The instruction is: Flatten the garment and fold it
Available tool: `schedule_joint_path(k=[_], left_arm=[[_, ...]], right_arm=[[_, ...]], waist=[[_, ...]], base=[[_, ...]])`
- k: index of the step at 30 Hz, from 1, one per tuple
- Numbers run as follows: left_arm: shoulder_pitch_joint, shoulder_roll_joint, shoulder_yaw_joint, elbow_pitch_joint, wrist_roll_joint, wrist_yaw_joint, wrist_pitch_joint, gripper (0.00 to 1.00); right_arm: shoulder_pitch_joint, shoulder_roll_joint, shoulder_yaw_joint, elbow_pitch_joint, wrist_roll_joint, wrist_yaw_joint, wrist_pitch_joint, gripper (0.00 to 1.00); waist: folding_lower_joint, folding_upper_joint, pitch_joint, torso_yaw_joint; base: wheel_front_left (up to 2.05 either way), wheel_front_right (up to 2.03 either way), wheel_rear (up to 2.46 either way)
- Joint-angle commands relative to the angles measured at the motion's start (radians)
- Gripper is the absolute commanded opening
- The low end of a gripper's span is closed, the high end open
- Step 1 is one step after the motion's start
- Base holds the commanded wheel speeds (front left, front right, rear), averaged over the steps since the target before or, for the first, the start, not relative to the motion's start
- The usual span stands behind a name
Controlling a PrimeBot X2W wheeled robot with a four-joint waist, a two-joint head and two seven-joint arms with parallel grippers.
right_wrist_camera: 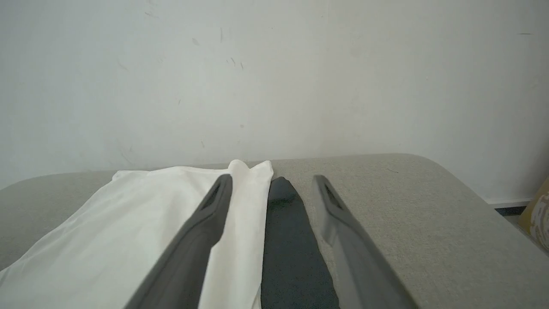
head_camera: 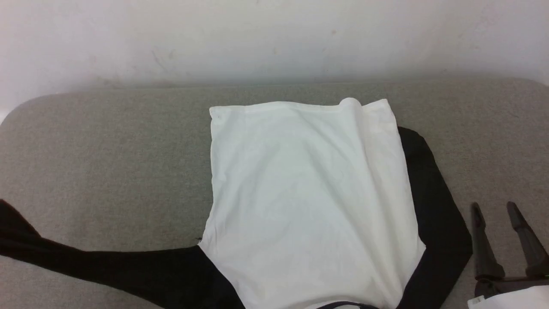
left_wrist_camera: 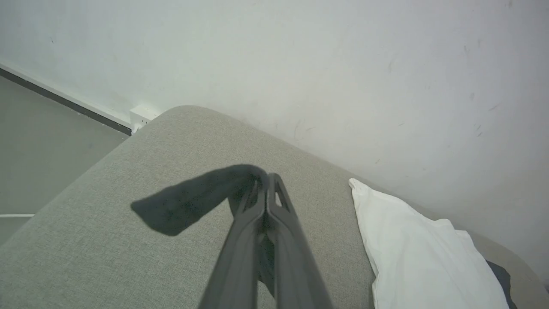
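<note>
- Garment (head_camera: 309,193) is spread on the grey cushion (head_camera: 107,150), with its white body in the middle and its hem close to the far edge by the wall (head_camera: 274,38).
- Left sleeve (head_camera: 107,262) is stretched along the near edge toward the left corner, and its end is pinched between the closed fingers of the left gripper (left_wrist_camera: 268,178).
- Right sleeve (head_camera: 437,223) is laid against the body's right side.
- Right gripper (head_camera: 494,210) is held above the near right corner, fingers spread and holding nothing, just beside that sleeve.
- Bare cushion is left on both sides of the body.
</note>
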Motion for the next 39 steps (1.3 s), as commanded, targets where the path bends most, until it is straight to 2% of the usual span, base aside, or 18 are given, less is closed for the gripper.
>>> schedule_joint_path(k=[1,6,11,16,21,24,29,34,39], left_arm=[[0.008,0.011,-0.004,-0.020,0.017,0.013,0.002,0.00],[-0.022,0.032,-0.072,-0.098,0.071,0.042,0.020,0.00],[-0.112,0.040,-0.207,-0.192,0.133,0.082,0.050,0.00],[-0.253,0.041,-0.401,-0.273,0.220,0.102,0.099,0.00],[-0.395,0.007,-0.647,-0.288,0.353,0.092,0.160,0.00],[-0.465,-0.048,-0.804,-0.246,0.461,0.085,0.181,0.00],[-0.549,-0.198,-1.043,-0.112,0.577,0.052,0.180,0.00],[-0.628,-0.317,-1.236,0.087,0.663,-0.022,0.171,0.00],[-0.691,-0.400,-1.384,0.307,0.733,-0.103,0.155,0.00]], right_arm=[[0.014,0.003,-0.009,-0.004,0.005,-0.001,-0.007,1.00],[0.023,0.003,-0.041,-0.021,0.001,-0.001,0.003,1.00],[0.019,0.003,-0.074,-0.042,0.000,-0.001,0.013,1.00],[0.013,0.003,-0.092,-0.051,-0.001,-0.001,0.021,1.00],[0.016,0.003,-0.100,-0.050,0.006,-0.001,0.020,1.00],[0.020,0.003,-0.104,-0.046,0.013,-0.001,0.014,1.00],[0.023,0.003,-0.106,-0.038,0.023,-0.001,0.002,1.00],[0.011,0.003,-0.107,-0.038,0.025,-0.001,-0.004,1.00],[-0.012,0.003,-0.092,-0.033,0.028,-0.001,-0.008,1.00]], waist=[[0.0001,0.0000,-0.010,-0.003],[0.0001,0.0000,-0.018,-0.011],[0.0001,0.0000,-0.013,-0.024],[0.0001,0.0000,-0.015,-0.040],[0.0001,0.0000,-0.013,-0.054],[0.0001,0.0000,-0.007,-0.060],[0.0001,0.0000,0.015,-0.062],[0.0001,0.0000,0.047,-0.055],[0.0001,0.0000,0.081,-0.055]], base=[[0.00,0.00,0.00],[0.00,0.00,0.00],[0.00,0.00,0.00],[0.00,0.00,0.00],[0.00,0.00,0.00],[0.00,0.00,0.00],[0.00,0.00,0.00],[0.00,0.00,0.00],[0.00,0.00,0.00]])
